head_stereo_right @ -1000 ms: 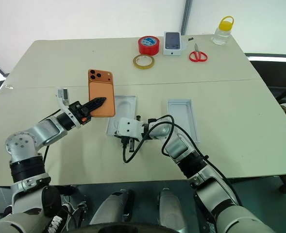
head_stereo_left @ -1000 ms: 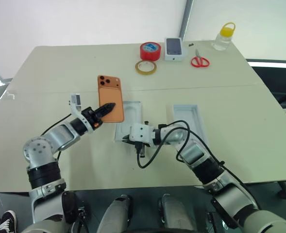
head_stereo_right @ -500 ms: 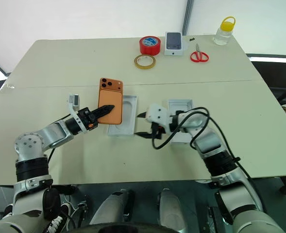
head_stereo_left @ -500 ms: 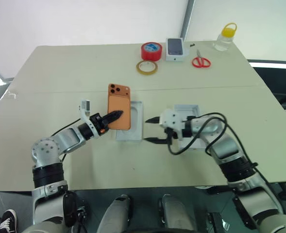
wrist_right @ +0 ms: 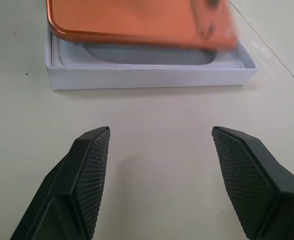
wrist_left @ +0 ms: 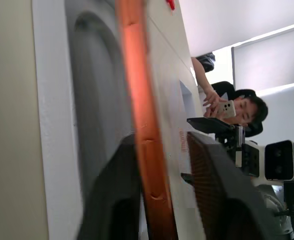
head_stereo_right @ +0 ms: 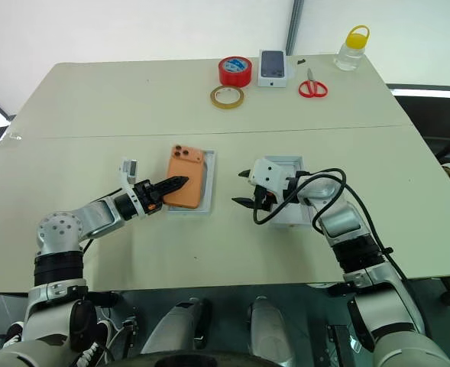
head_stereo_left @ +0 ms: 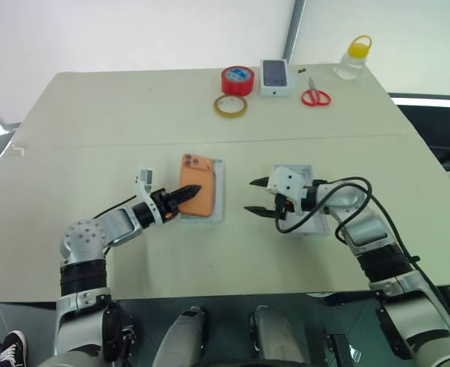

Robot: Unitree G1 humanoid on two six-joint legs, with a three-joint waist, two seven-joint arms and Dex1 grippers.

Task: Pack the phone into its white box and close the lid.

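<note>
The orange phone (head_stereo_left: 198, 195) lies tilted over the white box (head_stereo_left: 218, 191), camera cluster at the far end; the right wrist view shows the phone (wrist_right: 137, 22) just above the tray's wall (wrist_right: 147, 77). My left gripper (head_stereo_left: 196, 189) reaches in from the left at the phone's near edge. In the left wrist view the phone's edge (wrist_left: 142, 100) runs between my fingers, and one finger (wrist_left: 211, 190) stands clear of it, so the jaws are open. My right gripper (head_stereo_left: 250, 195) hangs open and empty just right of the box. The lid (head_stereo_left: 301, 170) lies partly under that hand.
At the table's far edge sit a red tape roll (head_stereo_left: 237, 79), a yellowish tape ring (head_stereo_left: 230, 105), a small box printed with a phone picture (head_stereo_left: 276, 76), red scissors (head_stereo_left: 314, 97) and a yellow-capped bottle (head_stereo_left: 352, 57). A person (wrist_left: 231, 107) stands beyond the table.
My left gripper carried the phone right and down onto the box, then its jaws parted. My right gripper drew away from the box to the right and opened.
</note>
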